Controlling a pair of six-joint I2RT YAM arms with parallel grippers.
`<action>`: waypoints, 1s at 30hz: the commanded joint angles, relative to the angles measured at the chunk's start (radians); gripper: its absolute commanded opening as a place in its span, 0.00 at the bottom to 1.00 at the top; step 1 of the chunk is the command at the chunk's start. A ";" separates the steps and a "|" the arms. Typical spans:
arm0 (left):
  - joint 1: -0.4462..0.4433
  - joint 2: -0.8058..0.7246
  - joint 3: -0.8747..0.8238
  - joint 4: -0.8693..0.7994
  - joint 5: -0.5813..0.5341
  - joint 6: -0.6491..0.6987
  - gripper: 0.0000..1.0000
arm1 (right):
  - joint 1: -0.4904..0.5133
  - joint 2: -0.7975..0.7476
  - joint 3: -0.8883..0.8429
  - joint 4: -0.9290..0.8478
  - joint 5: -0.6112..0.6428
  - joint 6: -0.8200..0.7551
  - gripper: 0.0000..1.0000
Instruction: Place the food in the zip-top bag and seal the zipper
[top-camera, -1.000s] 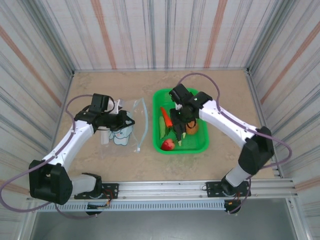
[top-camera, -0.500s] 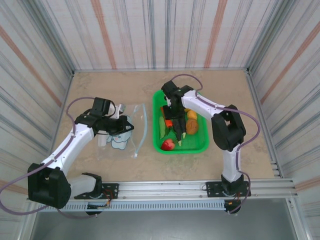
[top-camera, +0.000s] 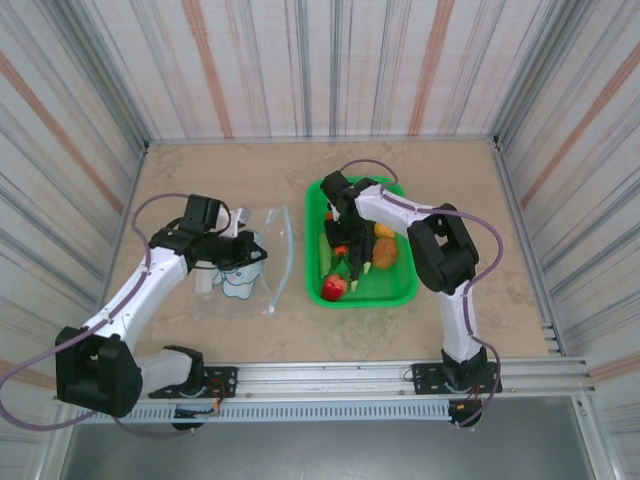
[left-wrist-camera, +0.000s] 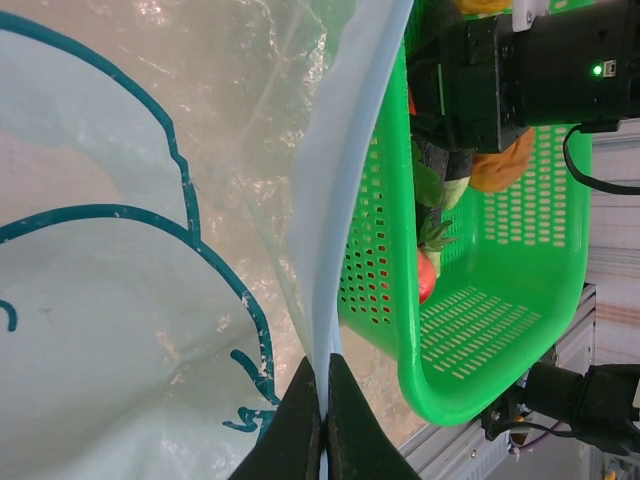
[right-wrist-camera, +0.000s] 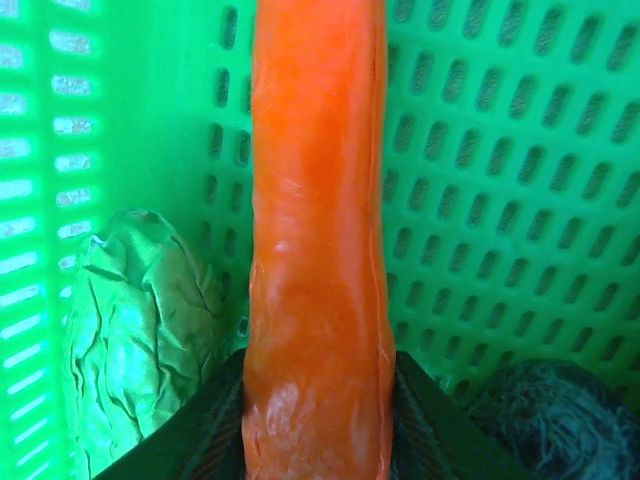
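Grabbing the carrot (right-wrist-camera: 318, 220) in the basket (right-wrist-camera: 480, 150) with right tool (right-wrist-camera: 318, 420); pinching the zipper (left-wrist-camera: 350, 180) with left tool (left-wrist-camera: 322, 400). Next: lift carrot over to bag (left-wrist-camera: 120, 330).

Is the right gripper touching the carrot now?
Touching. In the right wrist view, the right gripper has its dark fingers flush against both sides of the carrot, with no gap on either side.

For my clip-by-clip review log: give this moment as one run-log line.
left gripper: shut on zipper of zip-top bag | right gripper: shut on carrot inside green basket | strawberry: in basket
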 joint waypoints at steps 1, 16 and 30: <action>0.011 -0.029 -0.005 -0.008 -0.005 0.012 0.00 | 0.000 -0.009 -0.004 -0.009 0.000 -0.009 0.26; 0.012 -0.030 0.116 -0.002 0.104 -0.132 0.00 | -0.006 -0.429 -0.205 0.037 0.036 0.001 0.20; 0.012 -0.016 0.121 0.132 0.211 -0.338 0.00 | 0.135 -0.815 -0.288 0.419 0.063 0.047 0.12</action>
